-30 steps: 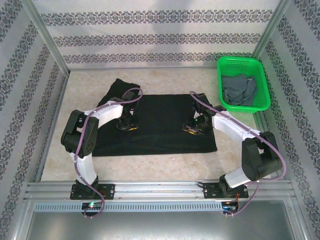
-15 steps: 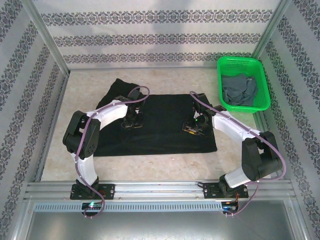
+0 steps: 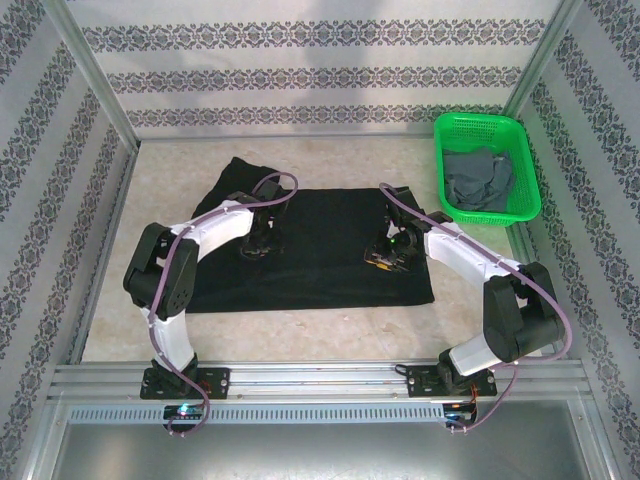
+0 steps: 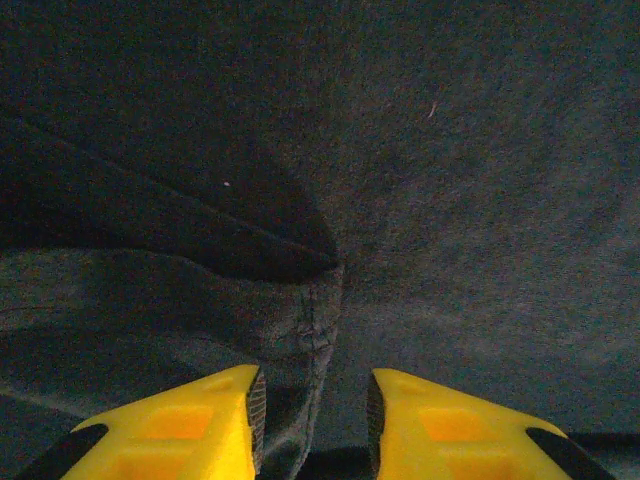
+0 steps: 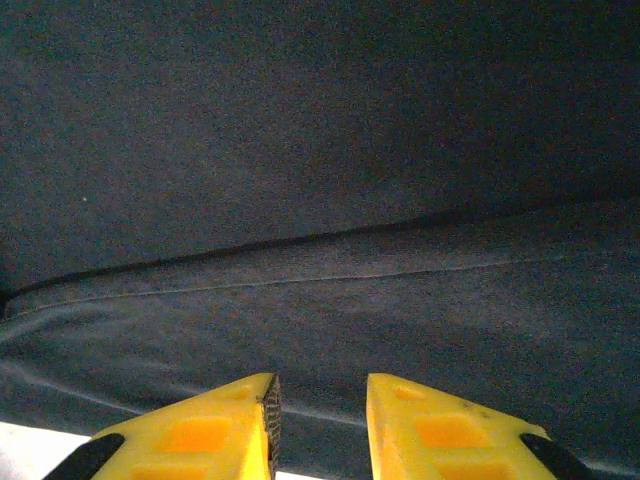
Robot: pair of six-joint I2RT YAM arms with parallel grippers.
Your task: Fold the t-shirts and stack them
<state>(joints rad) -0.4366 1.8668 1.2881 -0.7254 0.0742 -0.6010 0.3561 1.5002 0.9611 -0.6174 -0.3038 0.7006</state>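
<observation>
A black t-shirt (image 3: pixel 320 255) lies spread flat in the middle of the table, with one sleeve (image 3: pixel 232 175) sticking out at the far left. My left gripper (image 3: pixel 256 244) rests low on its left part. Its jaws (image 4: pixel 315 390) stand apart, with a raised seam fold (image 4: pixel 318 320) lying loose between them. My right gripper (image 3: pixel 386 254) sits low over the shirt's right part, open (image 5: pixel 320 390), with flat cloth and a hem line (image 5: pixel 300 280) under its fingers. A dark grey t-shirt (image 3: pixel 478 178) lies crumpled in the basket.
The green mesh basket (image 3: pixel 446 160) stands at the back right corner. Metal frame posts and patterned walls close in the table on three sides. Bare pale tabletop (image 3: pixel 310 325) runs along the near side of the shirt.
The left gripper's jaws have parted and let go of the cloth fold after a small shift toward the far side. The right arm has not moved.
</observation>
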